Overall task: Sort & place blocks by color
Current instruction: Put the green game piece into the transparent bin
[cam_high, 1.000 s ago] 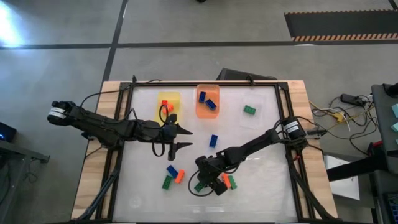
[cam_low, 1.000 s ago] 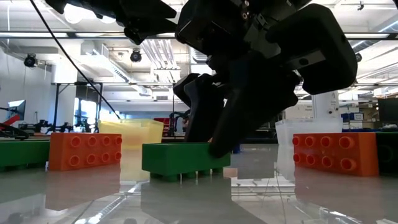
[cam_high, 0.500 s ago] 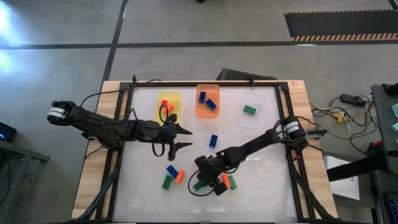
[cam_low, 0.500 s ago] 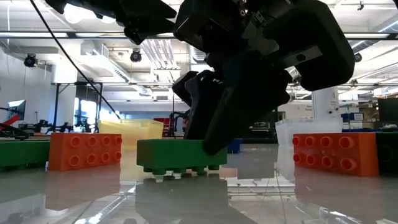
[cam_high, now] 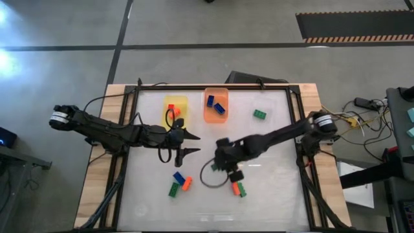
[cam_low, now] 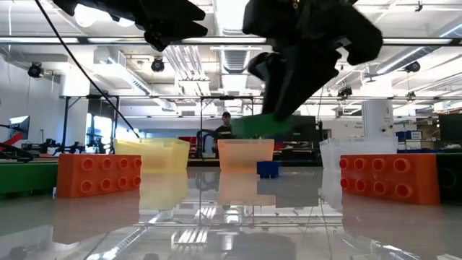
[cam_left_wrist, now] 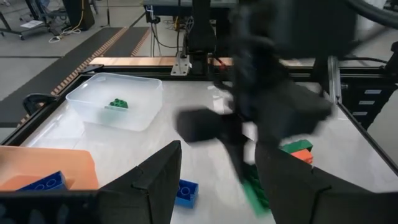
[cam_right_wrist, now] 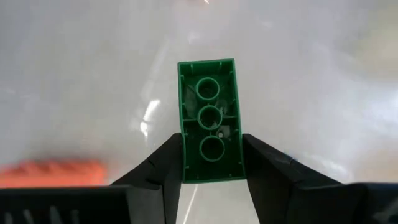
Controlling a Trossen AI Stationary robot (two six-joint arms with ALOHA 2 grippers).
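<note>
My right gripper (cam_high: 224, 166) hangs above the table's middle, shut on a green studded brick (cam_right_wrist: 207, 118) whose hollow underside faces the wrist camera. In the low view the brick (cam_low: 260, 126) floats well above the tabletop. My left gripper (cam_high: 191, 144) hovers open left of centre, empty; its wrist view looks past its fingers (cam_left_wrist: 214, 186) at the right arm. Loose bricks lie flat on the table: a blue one (cam_high: 222, 146), a blue, orange and green cluster (cam_high: 180, 182), and an orange and green pair (cam_high: 238, 189). My right gripper pinches the green brick between its two fingers (cam_right_wrist: 163, 165), one on each long side near the brick's closer end (cam_right_wrist: 210, 163). The fingers come from above, lying along the brick. It is lifted clear of the table and sticks out past the fingertips, slightly tilted.
Three trays stand along the far side: a yellow one (cam_high: 174, 111) with an orange brick, an orange one (cam_high: 216, 113) with blue bricks, and a clear one (cam_high: 262, 122) with a green brick. The near half of the table holds only the loose bricks.
My right gripper has risen and moved toward the far edge, away from the orange and green pair. The green brick, resting on the table a second ago, first tipped up at one end and now hangs lifted clear in the fingers.
</note>
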